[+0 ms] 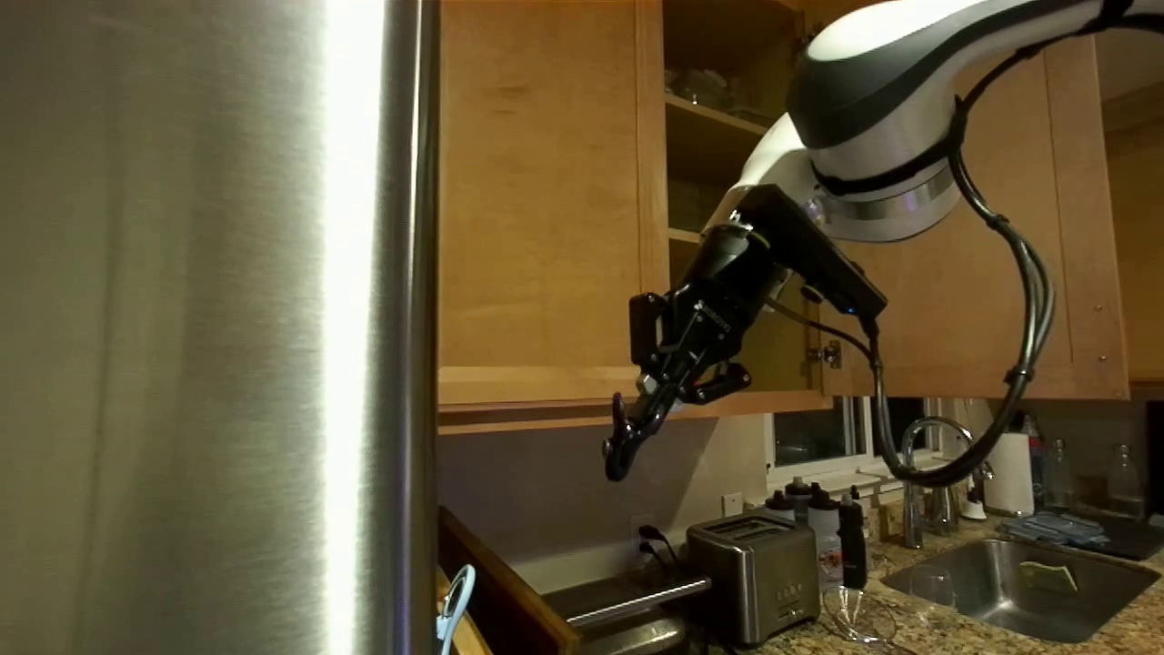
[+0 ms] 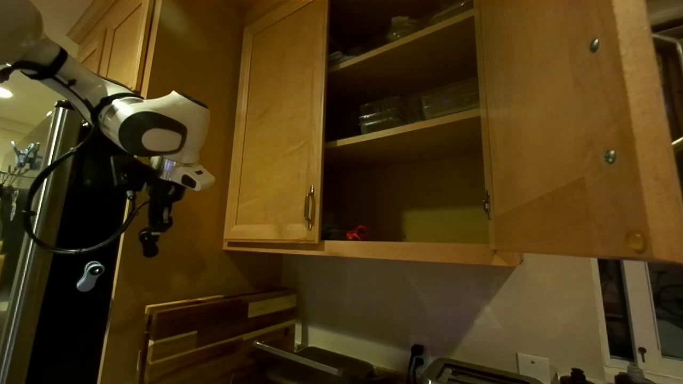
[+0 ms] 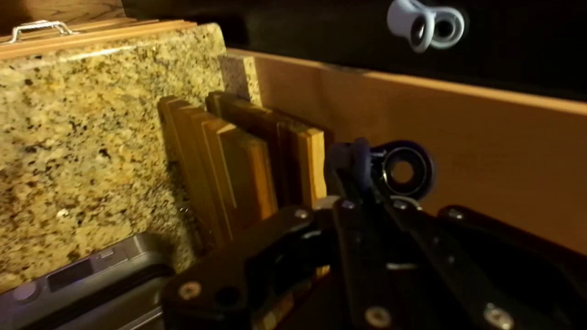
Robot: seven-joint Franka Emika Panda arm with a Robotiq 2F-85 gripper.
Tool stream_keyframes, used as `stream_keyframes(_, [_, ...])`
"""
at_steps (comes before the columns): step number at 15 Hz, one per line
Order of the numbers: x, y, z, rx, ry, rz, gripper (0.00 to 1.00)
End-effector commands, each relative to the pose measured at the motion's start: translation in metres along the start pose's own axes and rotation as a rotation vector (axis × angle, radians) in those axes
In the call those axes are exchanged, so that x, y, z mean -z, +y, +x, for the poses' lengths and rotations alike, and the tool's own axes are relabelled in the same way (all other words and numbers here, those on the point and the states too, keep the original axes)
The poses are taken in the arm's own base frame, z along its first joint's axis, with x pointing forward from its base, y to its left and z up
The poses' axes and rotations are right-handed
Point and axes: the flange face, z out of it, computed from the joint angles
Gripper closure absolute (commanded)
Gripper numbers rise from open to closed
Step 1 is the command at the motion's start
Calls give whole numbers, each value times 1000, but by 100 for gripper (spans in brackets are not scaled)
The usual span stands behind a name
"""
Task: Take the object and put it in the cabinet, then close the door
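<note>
A small dark clip-like object with a round ring end (image 3: 362, 158) is pinched in my gripper (image 3: 364, 197). In an exterior view the object (image 1: 618, 459) hangs below the fingertips of the gripper (image 1: 657, 393), in front of the wall under the cabinet. Another exterior view puts the gripper (image 2: 158, 221) and object (image 2: 149, 247) left of the cabinet (image 2: 405, 252), outside it. The cabinet's inner shelves show. The door (image 2: 555, 138) is swung wide open to the right; its inner face and two screws show, its handle is hidden. That door (image 1: 968, 318) also shows behind the arm.
The matching cabinet door (image 2: 277, 133) is closed. Something red (image 2: 356, 233) lies on the cabinet floor. A light-blue clip (image 2: 90, 276) sits on the steel appliance's black side. Below are cutting boards (image 2: 213, 333), a toaster (image 1: 759, 578), bottles (image 1: 823, 523) and a sink (image 1: 991, 609).
</note>
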Motion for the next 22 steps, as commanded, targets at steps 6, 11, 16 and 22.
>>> stream_keyframes(6, [42, 19, 20, -147, 175, -18, 93])
stream_keyframes(11, [40, 20, 18, -158, 180, -20, 93])
stream_keyframes(16, [67, 49, 41, -259, 307, -51, 96])
stream_keyframes(22, [124, 105, 91, -440, 546, -127, 96])
